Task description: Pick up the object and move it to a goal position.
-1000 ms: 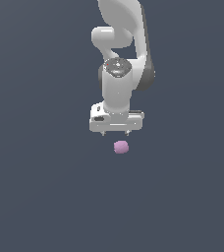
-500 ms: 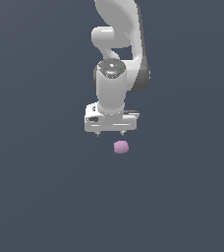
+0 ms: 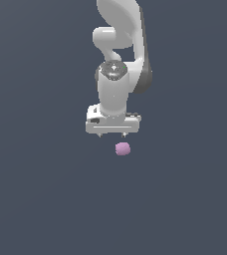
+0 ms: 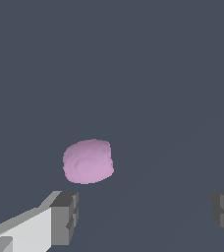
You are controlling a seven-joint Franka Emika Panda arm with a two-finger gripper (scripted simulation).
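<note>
I am holding my white two-fingered claw (image 3: 112, 133) spread wide, fingers well apart, so the small pink-purple matte roundish lump (image 4: 88, 161) can fit between them. The lump is lying just beyond my fingertips, nearer one finger (image 4: 65, 217), probably not centred yet, so I am gripping nothing.

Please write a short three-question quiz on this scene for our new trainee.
1. True or false: the gripper is closed on the pink lump.
2. How many loose objects lie on the grey surface?
3. In the wrist view, the lump lies: A) clamped between the fingers, B) ahead of the fingers, nearer one of them, C) out of view.

Key: 1 false, the jaws are open and clear of it; 2 one; 3 B.
</note>
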